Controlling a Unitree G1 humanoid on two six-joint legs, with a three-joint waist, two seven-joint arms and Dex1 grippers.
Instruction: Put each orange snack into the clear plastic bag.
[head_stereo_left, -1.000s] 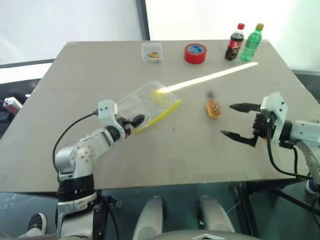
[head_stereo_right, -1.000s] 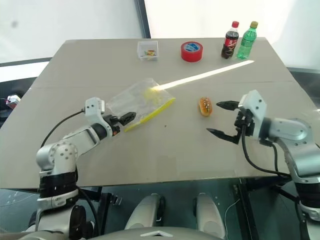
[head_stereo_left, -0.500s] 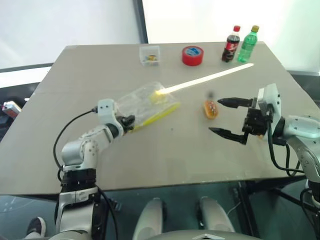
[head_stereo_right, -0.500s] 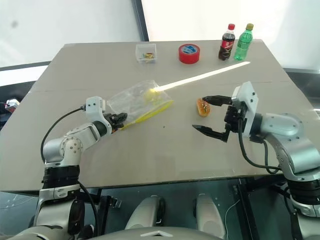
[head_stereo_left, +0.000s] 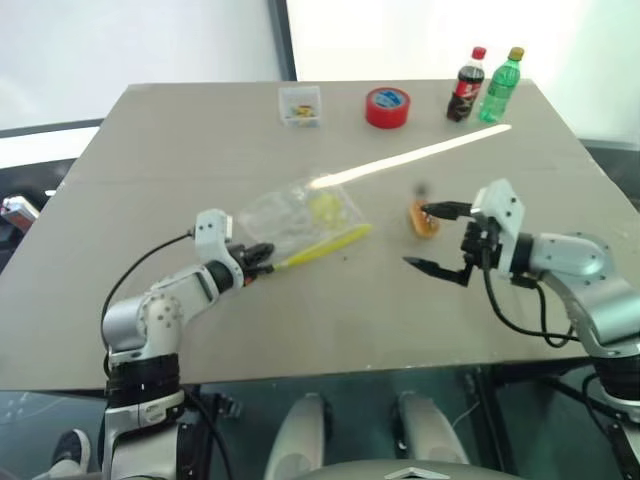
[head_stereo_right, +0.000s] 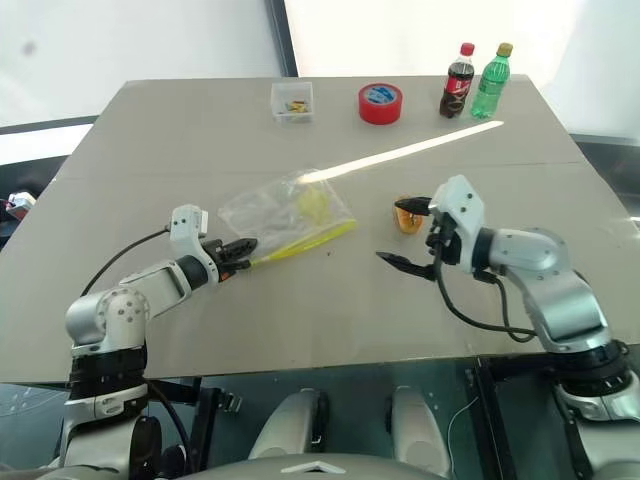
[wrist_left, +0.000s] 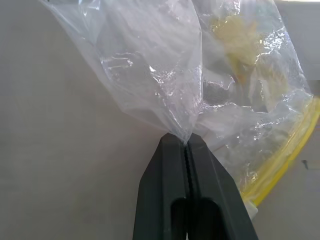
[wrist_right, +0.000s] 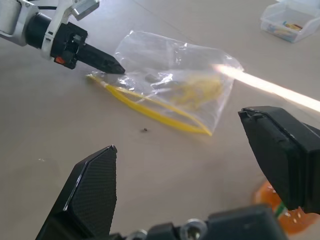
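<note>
While the left gripper (wrist_left: 188, 142) pinches a fold of the bag (head_stereo_left: 305, 215) between fingers pressed fully together, the right gripper (head_stereo_right: 403, 234) hangs with its fingers spread wide, holding nothing. The bag lies flat on the desk (head_stereo_left: 330, 330), left of centre, crinkled and transparent, with a yellow seal strip (head_stereo_left: 325, 247) along its near edge. The left gripper grips it at the corner nearest the robot, by the end of that strip. Something pale yellow shows through the plastic near the middle of the bag; what it is cannot be told.

One snack (head_stereo_left: 424, 219), glossy orange, sits on the desk right of centre, well apart from the bag. The right gripper is just beside it: the upper finger reaches over the snack, the lower finger points out across the desk nearer the robot. Whether a finger touches the snack cannot be told. In the right wrist view the snack (wrist_right: 280, 212) shows as an orange blur under one finger, with the bag (wrist_right: 175, 85) and the left gripper (wrist_right: 117, 67) beyond.

Along the far edge of the desk stand a small clear box (head_stereo_left: 301, 104) with yellow bits inside, a red tape roll (head_stereo_left: 388, 106), a dark cola bottle (head_stereo_left: 467, 84) and a green bottle (head_stereo_left: 499, 86), the two bottles just beside each other. A bright stripe of sunlight (head_stereo_left: 420, 154) crosses the desk slantwise from the bottles toward the bag.
</note>
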